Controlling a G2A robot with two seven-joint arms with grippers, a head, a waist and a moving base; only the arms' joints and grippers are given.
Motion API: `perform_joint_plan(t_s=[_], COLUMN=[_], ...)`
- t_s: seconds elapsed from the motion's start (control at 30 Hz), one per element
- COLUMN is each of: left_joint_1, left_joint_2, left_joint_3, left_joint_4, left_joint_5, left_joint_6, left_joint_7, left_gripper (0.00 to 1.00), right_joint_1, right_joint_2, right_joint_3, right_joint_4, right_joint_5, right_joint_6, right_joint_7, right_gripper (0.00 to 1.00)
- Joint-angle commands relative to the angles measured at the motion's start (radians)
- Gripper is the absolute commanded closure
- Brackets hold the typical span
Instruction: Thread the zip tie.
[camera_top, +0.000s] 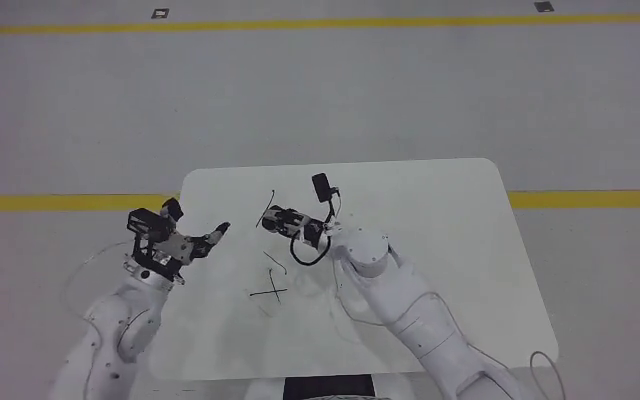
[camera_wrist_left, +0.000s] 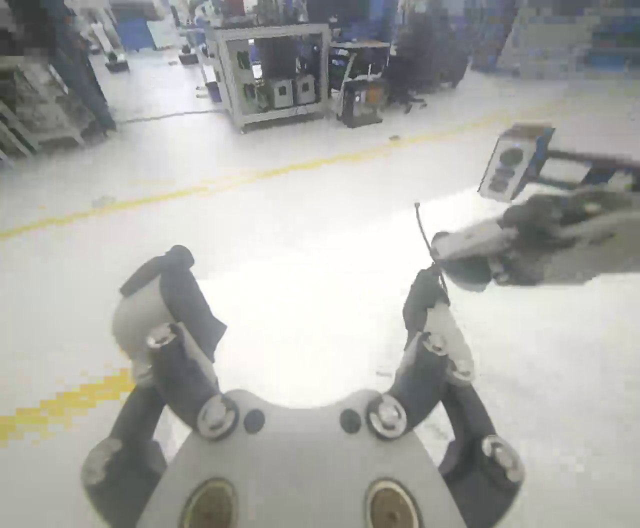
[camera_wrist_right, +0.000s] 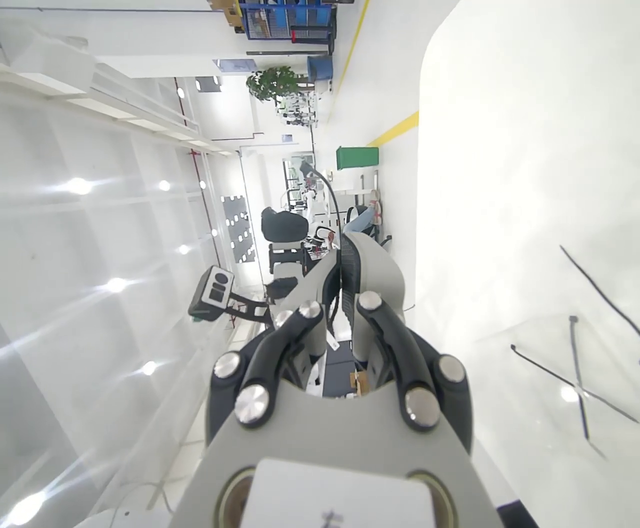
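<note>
Zip ties, black: four in all. One held zip tie (camera_top: 267, 207), pinched in the right gripper (camera_top: 267, 222); two crossed zip ties (camera_top: 269, 292) lying on the table (camera_top: 440, 200); one single zip tie (camera_top: 275, 262) lying near them. Tables, white: one. Grippers: two, counting the left gripper (camera_top: 197, 220).

The white table (camera_top: 440, 230) has round corners. Two thin black zip ties (camera_top: 270, 292) lie flat on it, one across the other like an X. One more tie (camera_top: 275, 263) lies just beside them, a little farther from the robot.
</note>
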Motion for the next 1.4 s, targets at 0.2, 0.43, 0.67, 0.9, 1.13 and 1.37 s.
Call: perform_joint_plan(t_s=[0.2,0.43,0.67,0.9,1.13,1.37], left_joint_1=[-0.003,-0.012,-0.007,-0.078,-0.104,-0.14], left_joint_2=[0.007,0.018,0.179,0.36,0.394,0.414], left_joint_3=[0.047,0.048,0.135,0.339,0.394,0.43], left_joint_4=[0.034,0.022,-0.036,0.022,0.04,0.052], left_joint_5=[0.268,0.271,0.271,0.271,0.271,0.271], left_joint_6=[0.0,0.025,0.098,0.303,0.371,0.376], left_joint_7=[0.118,0.076,0.016,0.106,0.135,0.119], left_gripper=[0.0,0.0,0.0,0.0,0.0,0.0], right_joint_1=[0.049,0.049,0.041,0.078,0.083,0.075], right_joint_2=[-0.003,-0.003,-0.001,-0.007,-0.008,-0.008], right_joint_3=[-0.006,-0.006,0.014,-0.009,-0.013,-0.017], right_joint_4=[0.013,0.013,0.0,0.026,0.03,0.026], right_joint_5=[0.002,0.002,0.074,0.122,0.124,0.144], right_joint_6=[0.062,0.062,0.104,0.175,0.179,0.187], right_joint_7=[-0.001,-0.001,0.0,0.035,0.037,0.033], right_gripper=[1.0,1.0,1.0,1.0,1.0,1.0])
